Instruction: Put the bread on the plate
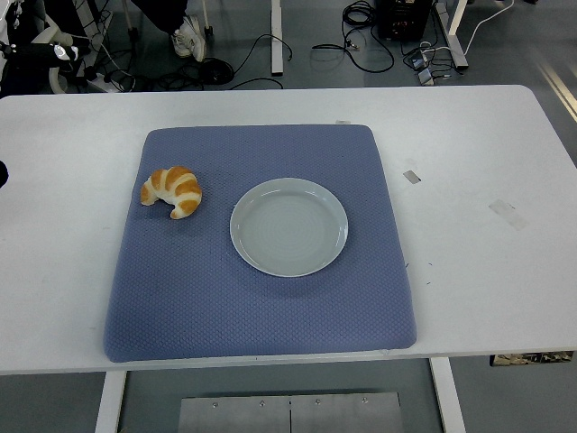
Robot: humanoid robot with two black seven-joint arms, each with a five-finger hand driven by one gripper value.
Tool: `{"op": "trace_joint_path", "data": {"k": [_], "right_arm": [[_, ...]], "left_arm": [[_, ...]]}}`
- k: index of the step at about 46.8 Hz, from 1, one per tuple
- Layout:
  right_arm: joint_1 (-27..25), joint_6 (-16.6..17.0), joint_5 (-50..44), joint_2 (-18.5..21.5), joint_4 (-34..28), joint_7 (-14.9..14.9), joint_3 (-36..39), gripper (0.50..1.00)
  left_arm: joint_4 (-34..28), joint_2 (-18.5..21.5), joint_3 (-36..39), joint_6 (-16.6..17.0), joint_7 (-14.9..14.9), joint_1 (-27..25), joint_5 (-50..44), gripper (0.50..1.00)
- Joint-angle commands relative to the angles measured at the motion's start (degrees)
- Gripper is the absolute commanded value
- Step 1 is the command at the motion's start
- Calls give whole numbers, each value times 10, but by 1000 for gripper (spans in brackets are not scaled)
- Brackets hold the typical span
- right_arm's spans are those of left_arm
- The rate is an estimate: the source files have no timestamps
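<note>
A golden croissant point(173, 190) with pale stripes lies on the left part of a blue mat point(180, 289). A light grey plate point(288, 226) sits at the mat's middle, to the right of the croissant and apart from it; nothing lies on it. Only a small dark bit of the left arm point(3, 172) shows at the picture's left edge, level with the croissant; its hand is out of view. The right arm is out of view.
The blue mat covers the middle of the white table point(487, 180). Small tape marks point(508, 213) lie on the table's right part. Beyond the far edge are cables, table legs and a person's shoes point(191, 38) on the floor.
</note>
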Motion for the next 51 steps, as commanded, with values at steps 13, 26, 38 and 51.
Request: {"op": "trace_joint_path", "data": {"k": [13,26,38,51], "right_arm": [[0,0,0,0,0,0,0,1000],[0,0,0,0,0,0,0,1000],[0,0,0,0,0,0,0,1000],[0,0,0,0,0,0,0,1000]], "left_arm": [[-33,11,7,0,26,-3,5,986],[-102,38,47,4,79,-28,55,978],[-136,34,46,8,132,-28,146,980],[-242,50,44,8,205,-20,287,981]]}}
